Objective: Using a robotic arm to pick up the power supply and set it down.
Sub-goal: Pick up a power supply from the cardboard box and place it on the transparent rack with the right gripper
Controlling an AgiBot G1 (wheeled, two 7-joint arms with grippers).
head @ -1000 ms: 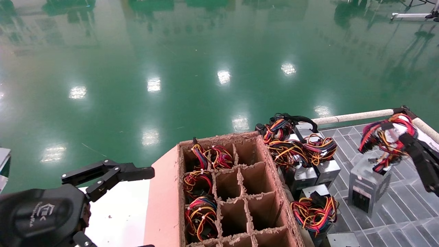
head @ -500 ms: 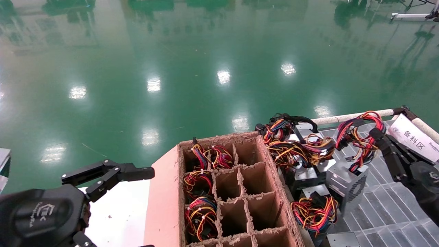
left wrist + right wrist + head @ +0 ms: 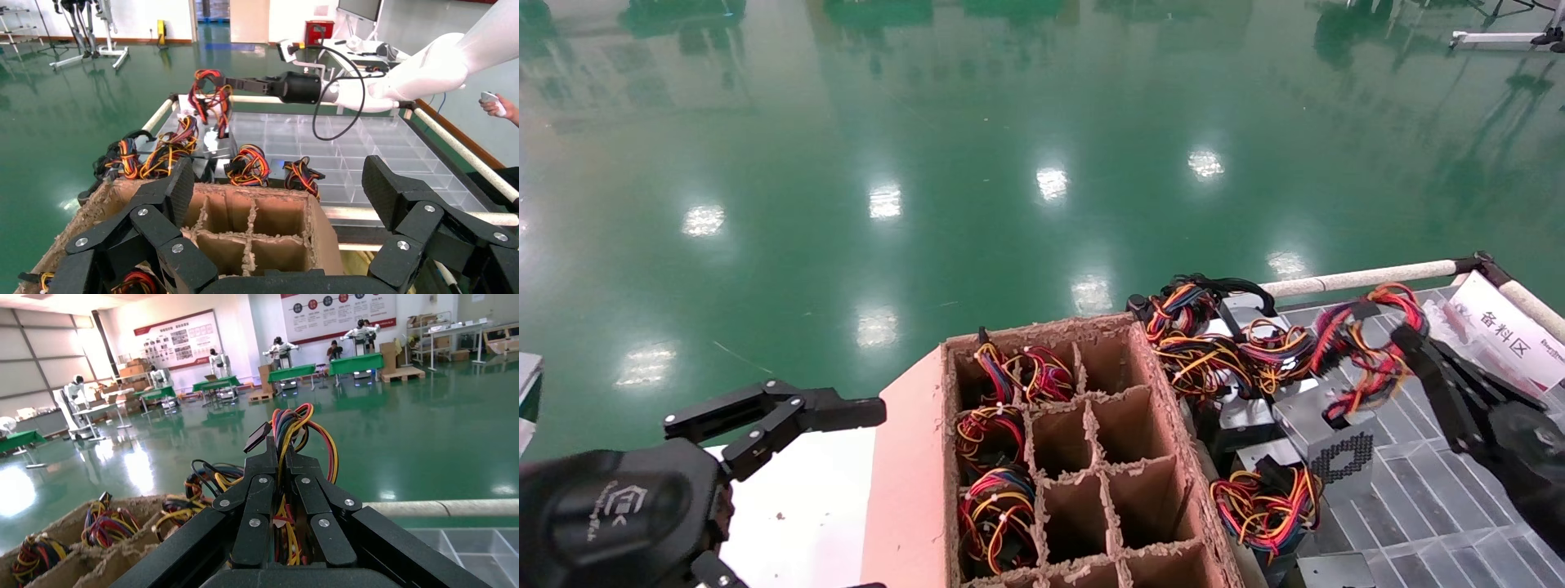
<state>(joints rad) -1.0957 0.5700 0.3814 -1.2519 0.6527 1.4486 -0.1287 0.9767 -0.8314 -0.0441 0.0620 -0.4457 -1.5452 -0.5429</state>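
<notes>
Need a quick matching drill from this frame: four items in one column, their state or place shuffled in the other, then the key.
Items:
1. right tool
2. left tool
3. power supply
4. cardboard divider box

States:
A. hanging tilted by its wire bundle, over the clear grid tray
B. open, parked low at the robot's left, holding nothing
C. several cells hold wire bundles, the others show nothing inside
D. shut on a bundle of red, yellow and black wires

Pairs: 1-D, 2-B, 3-A, 4-C
</notes>
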